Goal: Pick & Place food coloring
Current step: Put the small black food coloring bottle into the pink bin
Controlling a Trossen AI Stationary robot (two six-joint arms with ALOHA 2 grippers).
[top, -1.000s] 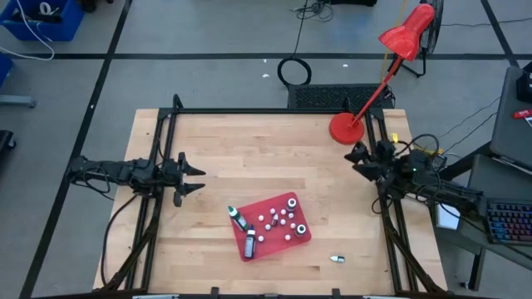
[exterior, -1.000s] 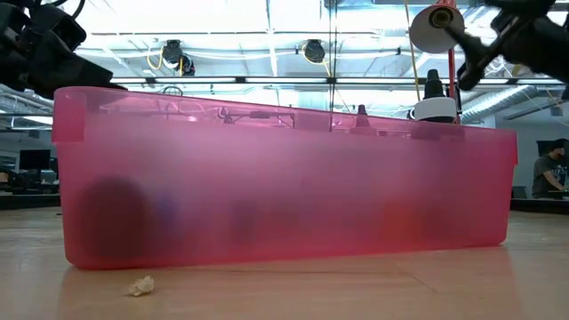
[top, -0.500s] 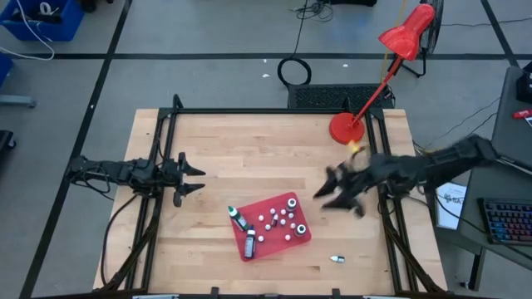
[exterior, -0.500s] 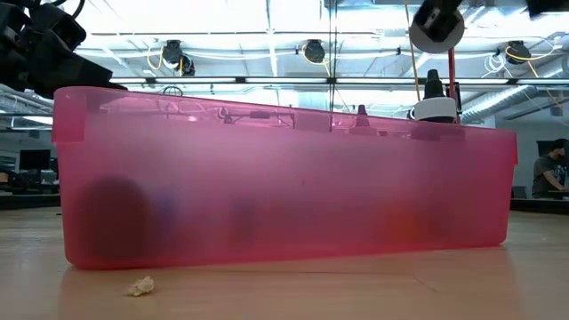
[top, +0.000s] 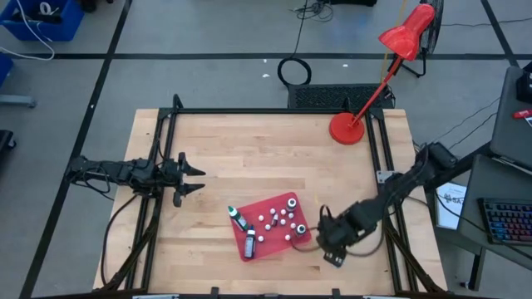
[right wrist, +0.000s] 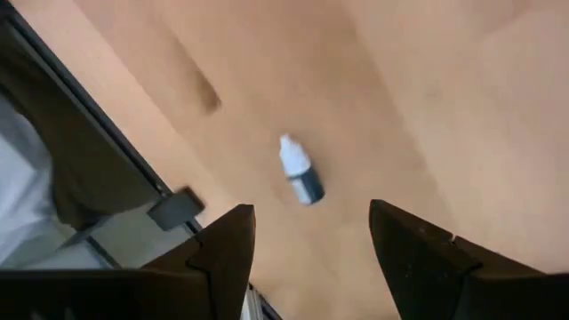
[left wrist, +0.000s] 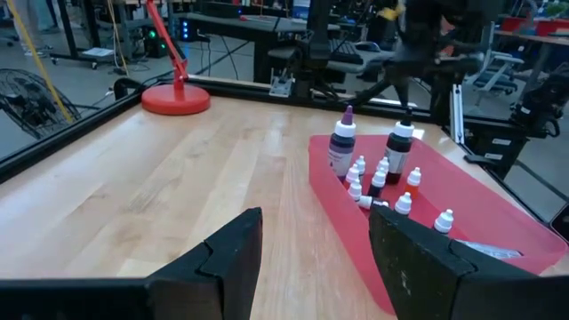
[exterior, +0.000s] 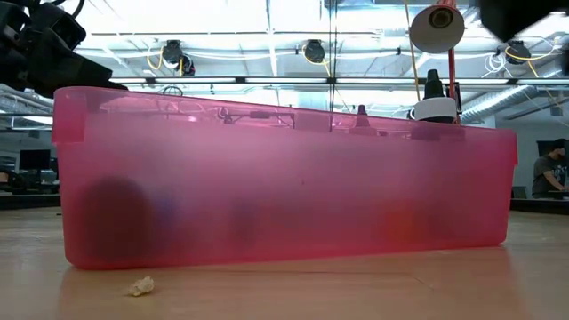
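Note:
One small food coloring bottle (right wrist: pixel 300 173), white cap and dark body, lies on its side on the bare wood just right of the red tray (top: pixel 249 249). My right gripper (right wrist: pixel 311 227) hangs open above it and points down, its fingers on either side of the bottle and clear of it. In the high view my right gripper (top: pixel 331 249) covers that bottle. Several more small white-capped bottles (left wrist: pixel 378 182) and two taller ones stand in the tray. My left gripper (top: pixel 193 175) waits open at the table's left, level and pointing right across the table.
A red desk lamp's base (top: pixel 347 128) stands at the far right corner. Black frame rails run along the table's left and right sides (top: pixel 391 224). The tray's pink wall (exterior: pixel 284 178) fills the low view, with a small crumb (exterior: pixel 140 285) in front of it.
My right gripper has swung from the table's right edge beside the lamp base toward the near edge and the tray. It has tipped from level to pointing down and rolled. It now hangs above the loose bottle and has stayed open.

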